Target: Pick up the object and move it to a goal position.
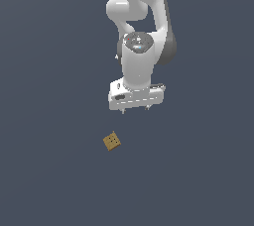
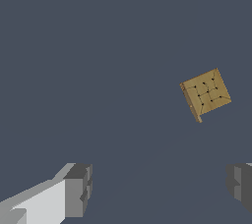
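One tan block (image 1: 112, 141) is lying alone on the dark floor (image 1: 49, 170), apart from the gripper (image 1: 135, 110) hanging spread-fingered above it.

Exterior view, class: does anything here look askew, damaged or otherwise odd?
Nothing damaged. The block lies flat, turned askew to the gripper above it, whose jaws stand open and empty. It sits off to one side of them.

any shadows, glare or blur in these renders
Exterior view: flat, even light, no glare, no cast shadow under the block or gripper; slightly soft. Wrist view: sharper, block's dots readable, fingers shaded but crisp.
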Action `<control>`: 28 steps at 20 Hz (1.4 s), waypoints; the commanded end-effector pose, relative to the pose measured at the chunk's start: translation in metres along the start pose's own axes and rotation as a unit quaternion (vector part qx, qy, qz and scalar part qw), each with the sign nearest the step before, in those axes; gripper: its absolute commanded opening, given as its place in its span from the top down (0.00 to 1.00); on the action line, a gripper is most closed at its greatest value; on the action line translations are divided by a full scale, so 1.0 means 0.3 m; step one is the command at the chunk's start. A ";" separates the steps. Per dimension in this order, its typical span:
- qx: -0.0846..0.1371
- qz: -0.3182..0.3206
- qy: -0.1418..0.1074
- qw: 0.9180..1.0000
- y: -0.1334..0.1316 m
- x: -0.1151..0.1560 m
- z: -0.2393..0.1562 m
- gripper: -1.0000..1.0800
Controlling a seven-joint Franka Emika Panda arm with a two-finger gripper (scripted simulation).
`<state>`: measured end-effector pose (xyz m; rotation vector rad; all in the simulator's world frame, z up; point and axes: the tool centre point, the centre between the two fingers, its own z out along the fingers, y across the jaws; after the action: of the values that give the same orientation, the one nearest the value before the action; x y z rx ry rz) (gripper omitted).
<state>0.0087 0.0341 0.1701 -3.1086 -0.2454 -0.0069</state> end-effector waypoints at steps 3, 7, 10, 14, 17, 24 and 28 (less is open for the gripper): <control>-0.002 -0.033 -0.001 0.999 0.060 0.039 0.049 0.04; -0.005 -0.071 -0.001 0.997 0.131 0.079 0.110 0.04; -0.006 -0.101 -0.002 0.995 0.189 0.107 0.162 0.04; -0.008 -0.139 -0.003 0.990 0.263 0.136 0.229 0.04; -0.009 -0.162 -0.004 0.987 0.309 0.150 0.271 0.04; -0.010 -0.196 -0.005 0.981 0.379 0.167 0.338 0.04; -0.011 -0.204 -0.005 0.979 0.396 0.170 0.354 0.04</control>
<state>0.0769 -0.0714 0.0630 -3.0185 -0.8691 0.0010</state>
